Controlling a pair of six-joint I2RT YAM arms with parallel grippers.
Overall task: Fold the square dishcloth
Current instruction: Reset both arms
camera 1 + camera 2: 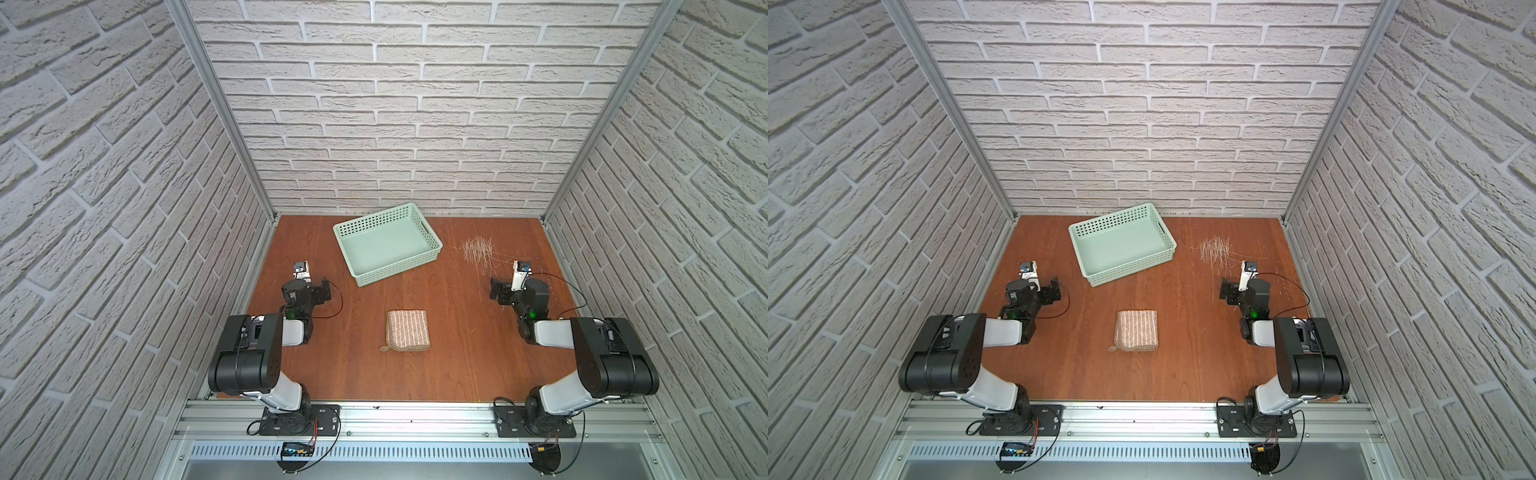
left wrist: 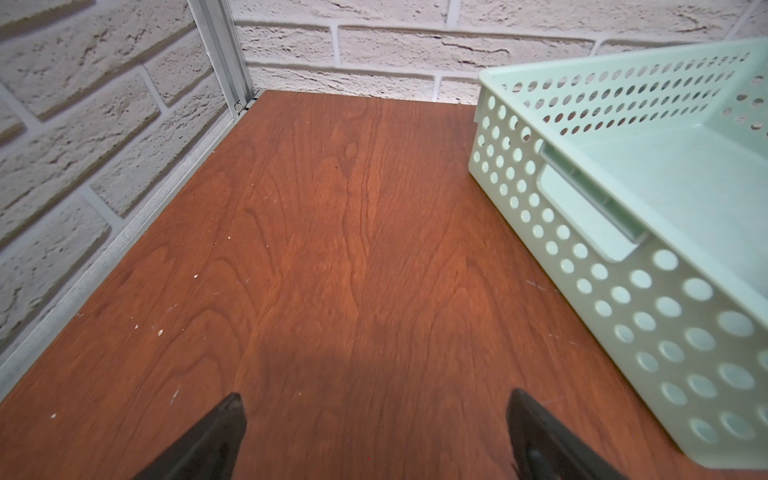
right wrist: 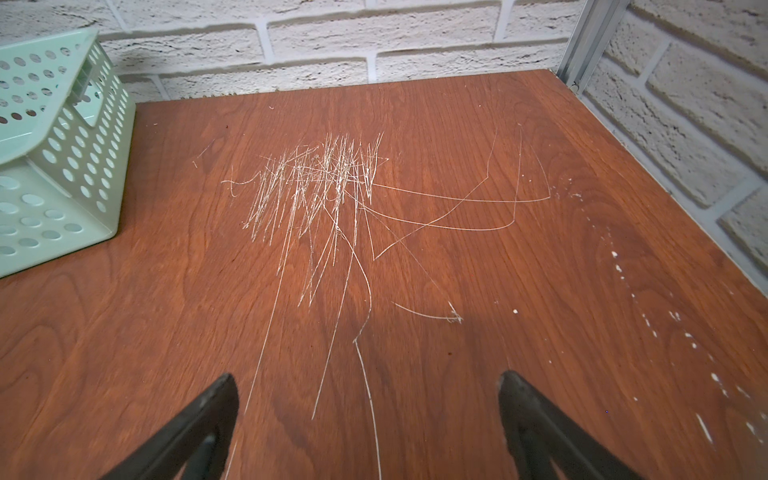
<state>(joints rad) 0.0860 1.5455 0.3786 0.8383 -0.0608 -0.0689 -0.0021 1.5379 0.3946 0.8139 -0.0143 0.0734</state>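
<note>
Your left arm (image 1: 249, 357) and right arm (image 1: 611, 357) match: bulky black joint housings, white link covers, each on a screwed-down black base plate (image 1: 299, 419). You have a green lamp (image 1: 294, 313) lit on each arm, thin black cables (image 1: 340, 305) looping loose, and white wrist camera mounts (image 1: 302, 272). Fingers (image 2: 212, 436) black, tapered.

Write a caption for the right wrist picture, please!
Open right claw hovers above white scratches on the wooden table, mint basket nearby.
</note>
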